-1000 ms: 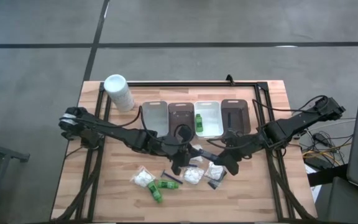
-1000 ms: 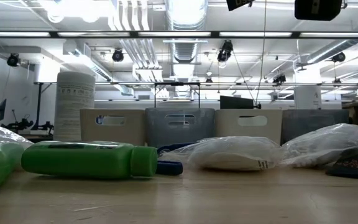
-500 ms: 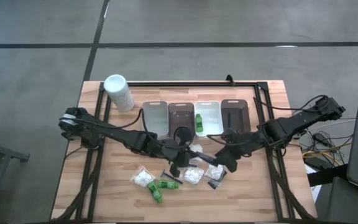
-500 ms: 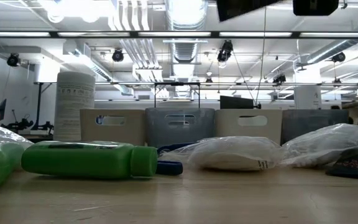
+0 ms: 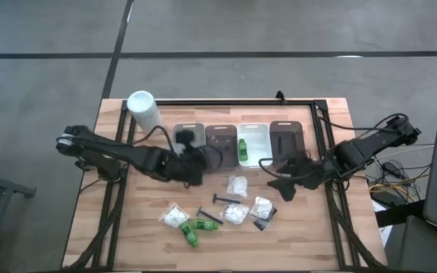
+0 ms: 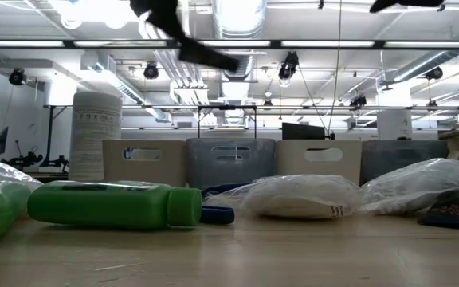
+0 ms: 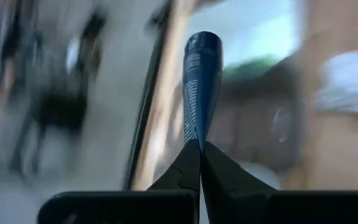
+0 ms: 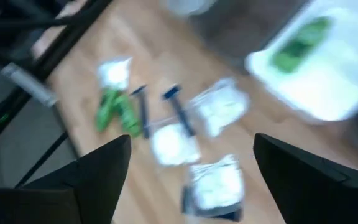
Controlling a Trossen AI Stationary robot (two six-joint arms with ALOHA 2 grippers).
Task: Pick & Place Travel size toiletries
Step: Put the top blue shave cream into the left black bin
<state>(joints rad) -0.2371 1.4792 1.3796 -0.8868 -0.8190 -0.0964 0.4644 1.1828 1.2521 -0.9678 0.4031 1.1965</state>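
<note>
Near edge of table [image 5: 127, 243]: bare wood strip in front of the loose pile. Green bottles [image 5: 194, 230] lie flat; in the low view the nearer one [image 6: 114, 205] lies crosswise, cap to the right. Puff packets [image 5: 174, 218] scattered around them, plus one more packet [image 5: 237, 185] alone mid-table. Dark sticks [image 5: 208, 215] lie flat between the packets, one [image 5: 227, 199] running left-right. Flat black piece [image 5: 259, 224] just beside the right-hand packet [image 5: 262, 207].

Left gripper [image 5: 194, 161] is left of the pile, near the grey tray [image 5: 189, 143], clamped on a dark blue tube [image 7: 199, 87]; the tube's long axis runs straight out from the fingertips. Right gripper [image 5: 279, 168] is above the table in front of the brown tray [image 5: 285, 141], fingers [image 8: 98, 180] spread wide, holding nothing.

Far row: four trays side by side, one green bottle [image 5: 243, 148] lengthwise in the white tray [image 5: 256, 144]. White container [image 5: 146, 112] upright at far-left corner.
</note>
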